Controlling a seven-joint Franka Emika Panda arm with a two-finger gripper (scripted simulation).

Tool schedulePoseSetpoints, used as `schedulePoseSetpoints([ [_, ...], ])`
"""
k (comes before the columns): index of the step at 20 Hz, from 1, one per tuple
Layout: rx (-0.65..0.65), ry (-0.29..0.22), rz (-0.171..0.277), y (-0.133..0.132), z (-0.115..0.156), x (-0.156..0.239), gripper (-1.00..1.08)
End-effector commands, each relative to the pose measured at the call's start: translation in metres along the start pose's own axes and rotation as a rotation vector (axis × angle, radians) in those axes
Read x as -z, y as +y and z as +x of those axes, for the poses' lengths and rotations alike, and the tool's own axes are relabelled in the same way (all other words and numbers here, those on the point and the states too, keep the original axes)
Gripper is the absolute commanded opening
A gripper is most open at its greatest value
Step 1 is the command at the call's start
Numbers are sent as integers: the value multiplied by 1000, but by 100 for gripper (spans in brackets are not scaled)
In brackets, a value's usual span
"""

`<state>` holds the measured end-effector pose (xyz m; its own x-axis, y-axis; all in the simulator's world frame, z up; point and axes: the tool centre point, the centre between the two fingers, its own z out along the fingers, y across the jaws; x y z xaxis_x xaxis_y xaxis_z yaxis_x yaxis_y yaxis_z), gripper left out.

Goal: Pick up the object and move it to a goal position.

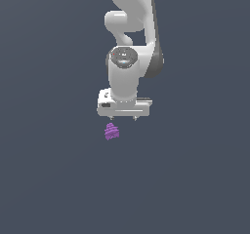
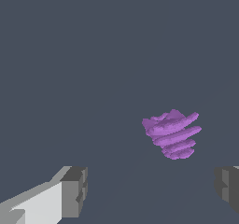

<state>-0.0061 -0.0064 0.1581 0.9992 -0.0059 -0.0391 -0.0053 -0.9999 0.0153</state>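
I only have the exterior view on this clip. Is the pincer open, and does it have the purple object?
Observer: Open. The wrist view shows both fingers spread wide, nothing between them.
Operator: So where's the object?
Observer: The purple object lies free on the floor, ahead of the fingers and nearer one of them than the other.
Operator: Any detail on its shape?
Observer: The wrist view shows stacked ridges, tapering toward one end.

Purple ridged object [image 2: 172,135]; white arm [image 1: 128,77]; grey floor [image 1: 49,179].

White rounded arm [image 1: 128,57], dark joint seams, grey-padded pincer [image 2: 149,190]
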Motion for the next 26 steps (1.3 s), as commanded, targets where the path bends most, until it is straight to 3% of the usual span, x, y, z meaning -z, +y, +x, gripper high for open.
schedulePoseSetpoints([
  [1,0,0,0,0,0,0,100],
  [11,-28,62,6,-1,10,25,100],
  [26,-117,57,12,3,9,17,100],
])
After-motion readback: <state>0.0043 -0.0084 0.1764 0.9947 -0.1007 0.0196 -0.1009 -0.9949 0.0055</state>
